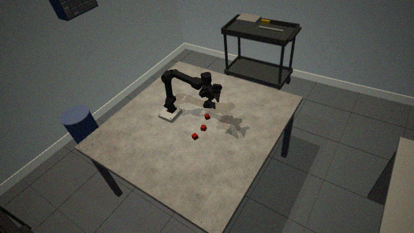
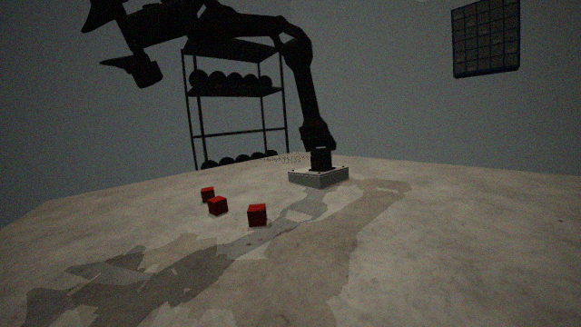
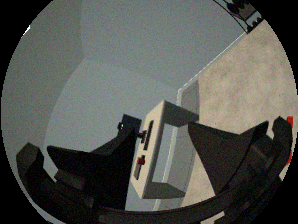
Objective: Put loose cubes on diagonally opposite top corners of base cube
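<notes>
Three similar red cubes rest apart on the table. One cube (image 1: 207, 116) (image 2: 257, 215) is nearest the arm's shadow, a middle cube (image 1: 203, 127) (image 2: 218, 205) sits beyond it, and a third cube (image 1: 195, 136) (image 2: 207, 194) is farthest from the shadow. Nothing is stacked. The frames do not show which is the fixed base. My gripper (image 1: 216, 103) (image 2: 92, 47) (image 3: 162, 129) is open and empty, high above the table and tilted sideways. Red slivers show at the right edge of the wrist view, too cut off to tell which cubes they are.
The arm's pale base (image 1: 168, 116) (image 2: 304, 177) stands on the table (image 1: 181, 171) (image 2: 408, 254). Beyond the table are a dark cart (image 1: 259, 37), a blue bin (image 1: 79, 121) and a shelf rack (image 2: 233, 92). The arm's shadow falls across the tabletop.
</notes>
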Controlling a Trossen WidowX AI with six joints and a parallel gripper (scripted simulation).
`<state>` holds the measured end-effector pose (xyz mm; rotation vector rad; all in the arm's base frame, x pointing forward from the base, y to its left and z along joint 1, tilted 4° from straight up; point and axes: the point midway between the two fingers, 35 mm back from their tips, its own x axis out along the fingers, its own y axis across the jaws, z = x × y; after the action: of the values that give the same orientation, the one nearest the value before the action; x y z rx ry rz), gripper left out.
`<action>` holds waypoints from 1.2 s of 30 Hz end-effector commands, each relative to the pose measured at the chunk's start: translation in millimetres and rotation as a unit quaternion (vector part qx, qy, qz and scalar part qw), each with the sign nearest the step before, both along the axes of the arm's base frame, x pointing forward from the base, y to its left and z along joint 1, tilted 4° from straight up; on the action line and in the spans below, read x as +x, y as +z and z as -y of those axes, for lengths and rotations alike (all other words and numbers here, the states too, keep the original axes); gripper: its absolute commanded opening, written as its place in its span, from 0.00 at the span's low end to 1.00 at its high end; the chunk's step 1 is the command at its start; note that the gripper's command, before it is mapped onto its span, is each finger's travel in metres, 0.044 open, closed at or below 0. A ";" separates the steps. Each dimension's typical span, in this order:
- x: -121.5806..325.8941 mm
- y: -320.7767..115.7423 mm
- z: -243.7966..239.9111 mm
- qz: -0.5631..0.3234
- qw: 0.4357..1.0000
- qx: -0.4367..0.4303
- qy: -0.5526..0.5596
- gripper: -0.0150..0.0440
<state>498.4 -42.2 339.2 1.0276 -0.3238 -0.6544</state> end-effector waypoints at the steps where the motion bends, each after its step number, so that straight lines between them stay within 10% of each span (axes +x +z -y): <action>1: 1.7 -75.2 -0.1 -0.177 0.981 0.031 0.070 0.70; 24: -149.7 -215.2 -19.2 -0.592 0.742 0.291 0.123 0.70; 36: -160.8 -216.4 -21.5 -0.607 0.723 0.309 0.119 0.70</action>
<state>341.3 -22.3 122.2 0.9949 1.2322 -1.0777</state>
